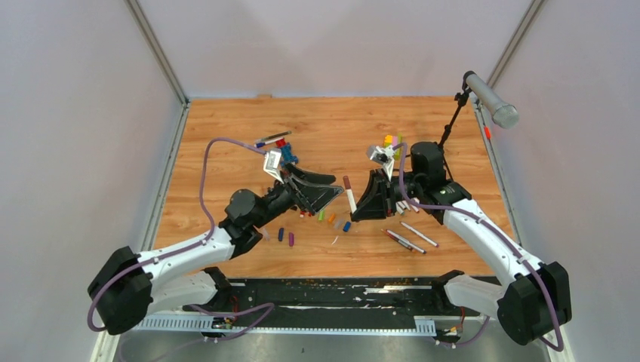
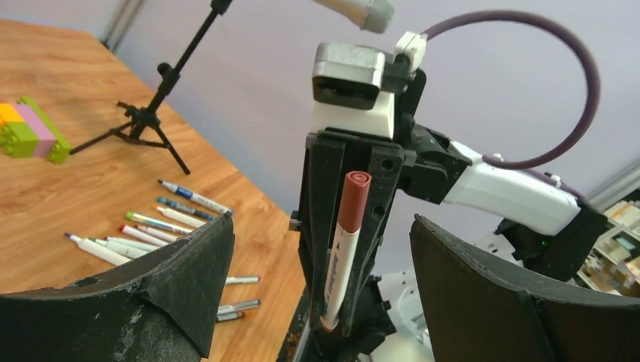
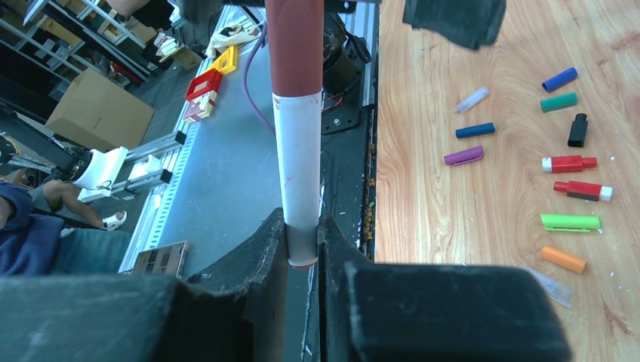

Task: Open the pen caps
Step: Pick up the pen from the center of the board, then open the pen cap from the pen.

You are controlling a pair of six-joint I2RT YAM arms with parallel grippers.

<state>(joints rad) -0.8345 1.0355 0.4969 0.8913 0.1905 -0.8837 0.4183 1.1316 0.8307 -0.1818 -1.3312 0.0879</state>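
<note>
My right gripper (image 3: pixel 303 226) is shut on the lower end of a white-barrelled pen (image 3: pixel 296 173) and holds it upright. Its brown cap (image 3: pixel 296 45) is still on the pen. In the top view this pen (image 1: pixel 349 192) stands between the two grippers. My left gripper (image 2: pixel 321 226) is open wide, its fingers to either side of the capped pen (image 2: pixel 343 249) and not touching it. Several loose pen caps (image 1: pixel 332 219) in mixed colours lie on the wood below, among them a purple one (image 3: pixel 463 155) and an orange one (image 3: pixel 563 259). More pens (image 2: pixel 151 222) lie in a row on the table.
A black microphone stand (image 1: pixel 453 121) rises at the back right. A yellow-green-pink block stack (image 1: pixel 391 141) sits behind my right gripper. A blue-and-red toy figure (image 1: pixel 285 154) and two pens (image 1: pixel 272 139) lie behind my left gripper. Three pens (image 1: pixel 407 237) lie at the front right.
</note>
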